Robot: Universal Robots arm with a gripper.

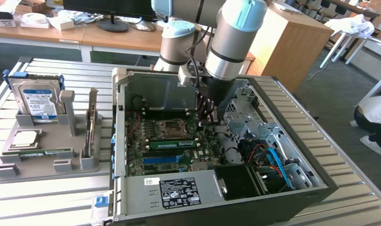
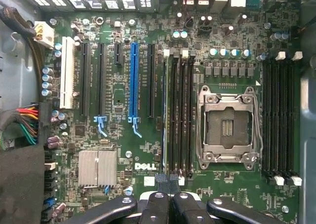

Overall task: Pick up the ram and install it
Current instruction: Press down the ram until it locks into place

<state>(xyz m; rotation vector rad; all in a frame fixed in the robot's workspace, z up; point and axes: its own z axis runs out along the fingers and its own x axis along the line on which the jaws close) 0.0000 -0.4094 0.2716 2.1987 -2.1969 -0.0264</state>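
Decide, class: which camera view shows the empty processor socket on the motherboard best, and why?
The wrist view. It looks straight down on the processor socket, showing its metal frame and bare contact area unobstructed. The exterior view shows the same socket smaller and at a slant, inside the open computer case, beside the arm.

The arm [image 1: 231, 42] reaches steeply downward, its gripper [image 2: 168, 204] closed, fingers pressed together.

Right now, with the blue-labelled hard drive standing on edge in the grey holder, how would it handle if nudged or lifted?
The hard drive looks like a rigid metal box, so it is probably stiff and heavy for its size. Standing tall on edge, it might tip if nudged, though the grey holder likely braces it.
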